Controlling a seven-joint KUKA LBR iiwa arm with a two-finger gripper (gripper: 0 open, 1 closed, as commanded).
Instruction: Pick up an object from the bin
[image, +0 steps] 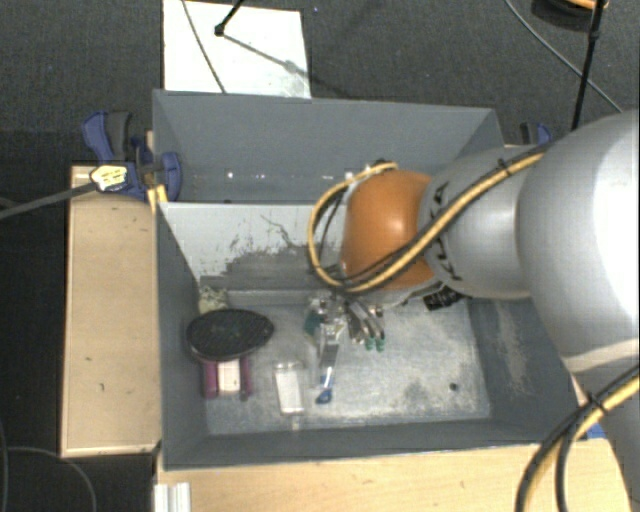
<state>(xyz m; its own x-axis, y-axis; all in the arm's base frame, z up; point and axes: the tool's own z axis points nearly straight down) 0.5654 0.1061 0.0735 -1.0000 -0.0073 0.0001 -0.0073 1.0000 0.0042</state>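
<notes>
I am looking down into the grey sheet-metal bin (400, 150), its flat walls sloping to a scuffed, powdery-looking floor; the arm (560, 230), a broad smooth silver tube, is reaching in from the right of the frame, and its wrist is wearing a rounded, glossy orange cover (385, 225) with yellow and black cables (314, 240) looping round it; beneath that dome the gripper (347, 330) is hanging low at the middle of the floor, a cluster of small metal parts with teal tips, and whether it is released or clenched I cannot tell; it is sitting right at the upper end of a slender pale stick with a blue tip (326, 375), which is lying nearly upright in the frame at the lower middle of the floor, and I cannot tell whether the two are touching; just left of that stick a small clear rectangular piece (288, 388) is lying flat near the front wall; further left a matte black oval thing (230, 333), domed and smooth, is resting on the floor, and directly below it a short purple block with a white face (225, 378) is sitting just beside its lower edge; a small pale greenish scrap (210, 297) is lying in the upper left corner of the floor, against the back wall.
</notes>
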